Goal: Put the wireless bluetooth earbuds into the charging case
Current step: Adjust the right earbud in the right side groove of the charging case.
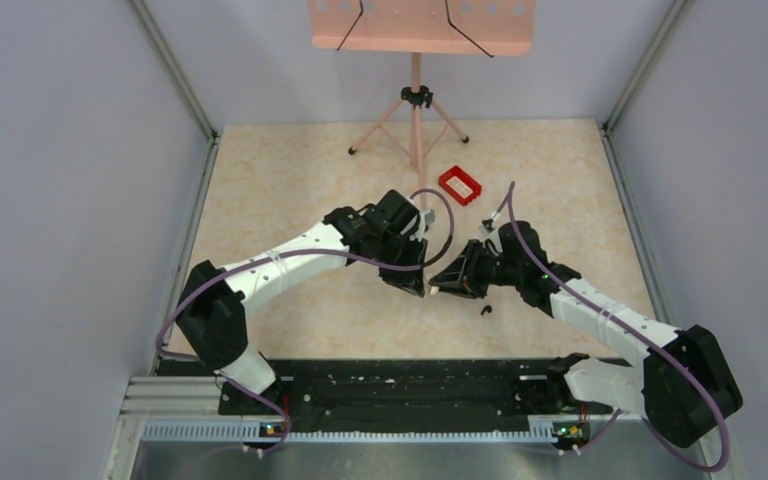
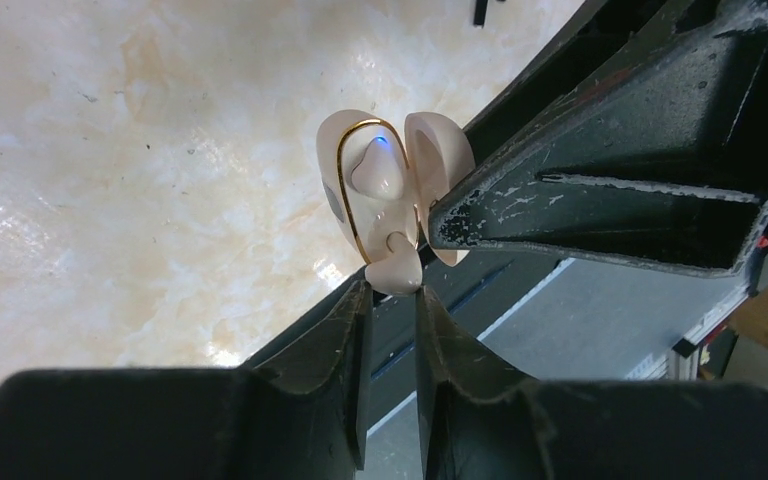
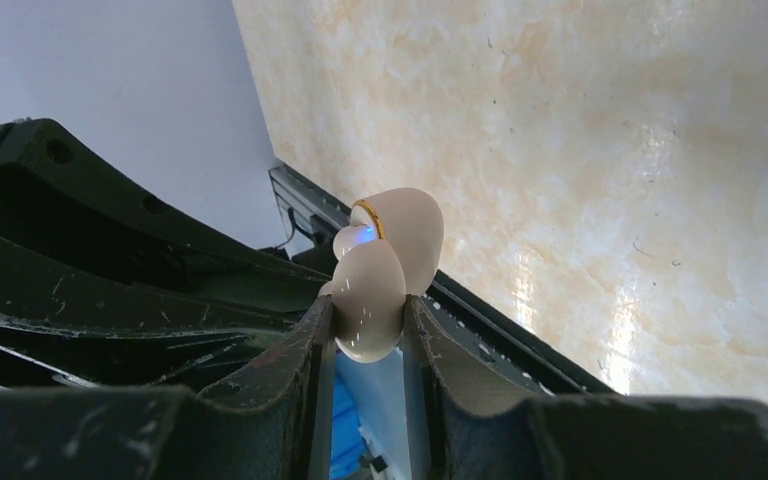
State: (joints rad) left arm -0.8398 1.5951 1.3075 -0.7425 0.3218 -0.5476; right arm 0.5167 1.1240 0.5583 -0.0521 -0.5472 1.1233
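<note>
Both arms meet over the middle of the table [image 1: 290, 180], with the work held up off the surface. My right claw [image 3: 368, 312] is clamped hard on the charging case [image 3: 400, 225]. Its fingers grip the plain half of the open shell, the lid by my reckoning. That leaves the gold-rimmed half with its pockets turned out toward the other arm. The case reads cream here, not dark, and a blue light [image 2: 380, 142] glows inside. I judge it is held in the air so the pockets face my left claw rather than the tabletop. My left claw [image 2: 392, 296] is nearly closed, with only a thin slit between the fingers. At their very tips sits a small pale teardrop, the earbud [image 2: 396, 272], touching the lower end of the rimmed half. It looks pinched, but the hold is shallow and I can't say how firm. A rounded pale shape [image 2: 375, 172] under the light fills the upper pocket. It is likely the other bud already seated, though I can't confirm that. My reading is one in, and this one at the mouth of its pocket, not yet down. The next push should be small and in line with the pocket. A skewed nudge could flick the bud off my tips or twist the case in the right grip. A dark speck [image 1: 485, 311] lies on the table near the right arm, too small to name. The red tray [image 1: 460, 185] sits well apart behind, unused.
</note>
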